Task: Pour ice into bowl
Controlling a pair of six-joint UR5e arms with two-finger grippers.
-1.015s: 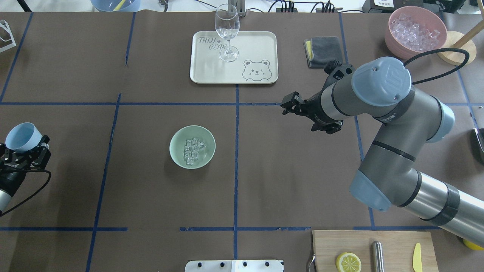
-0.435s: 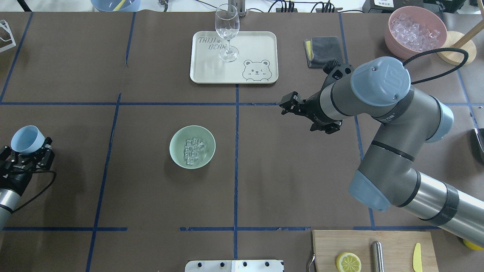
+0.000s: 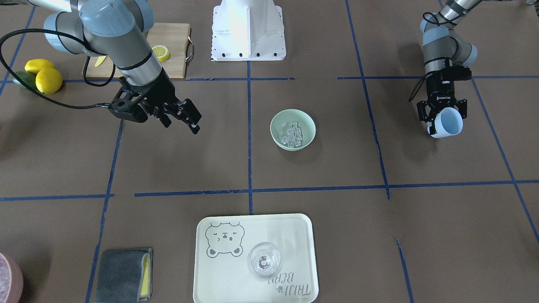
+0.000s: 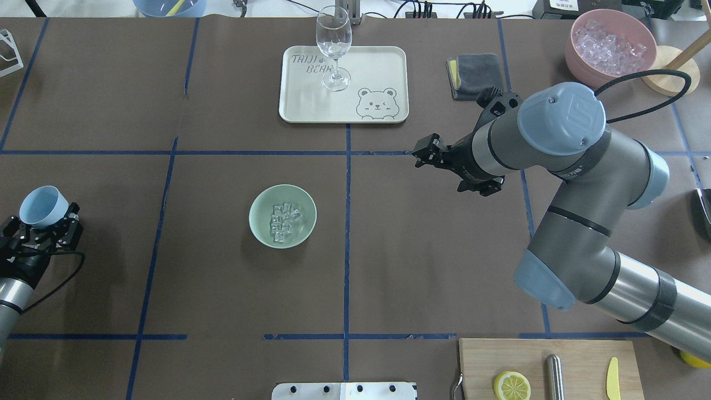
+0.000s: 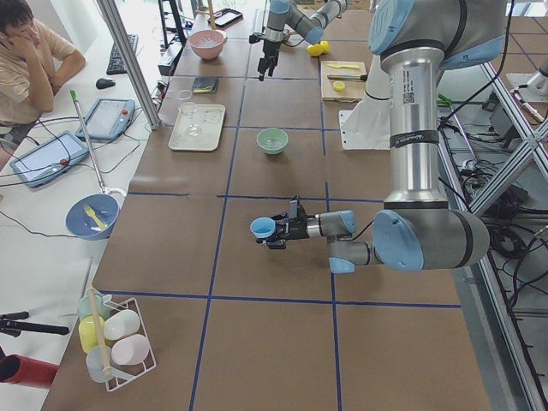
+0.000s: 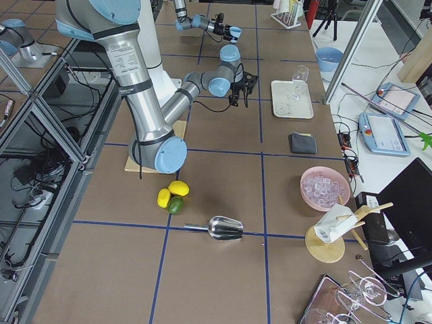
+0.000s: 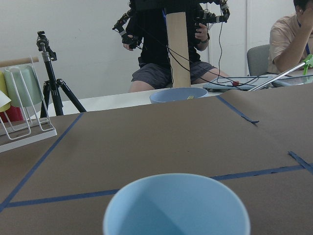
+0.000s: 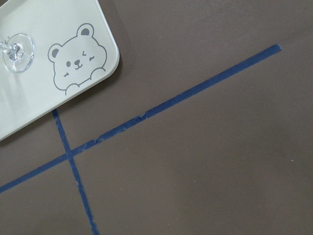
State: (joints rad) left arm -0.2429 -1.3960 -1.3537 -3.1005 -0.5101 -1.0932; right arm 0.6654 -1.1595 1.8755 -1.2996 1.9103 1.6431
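Gripping cup (image 4: 43, 203) upright, left claw (image 4: 43, 220) sits well left of bowl (image 4: 256, 206). Ice (image 4: 283, 222) lies inside bowl. Right claw (image 4: 422, 154), spread and empty, hangs nearer.

Out past my left gripper (image 4: 44, 215) I see the brown-papered table (image 7: 146, 137) crossed with blue tape (image 7: 269, 171), then a white desk (image 7: 107, 102) and a bare white wall (image 7: 73, 29), evenly lit.

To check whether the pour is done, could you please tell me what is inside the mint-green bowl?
A small pile of clear ice cubes lies in the bowl, around its middle. The floor under the pile is hidden.
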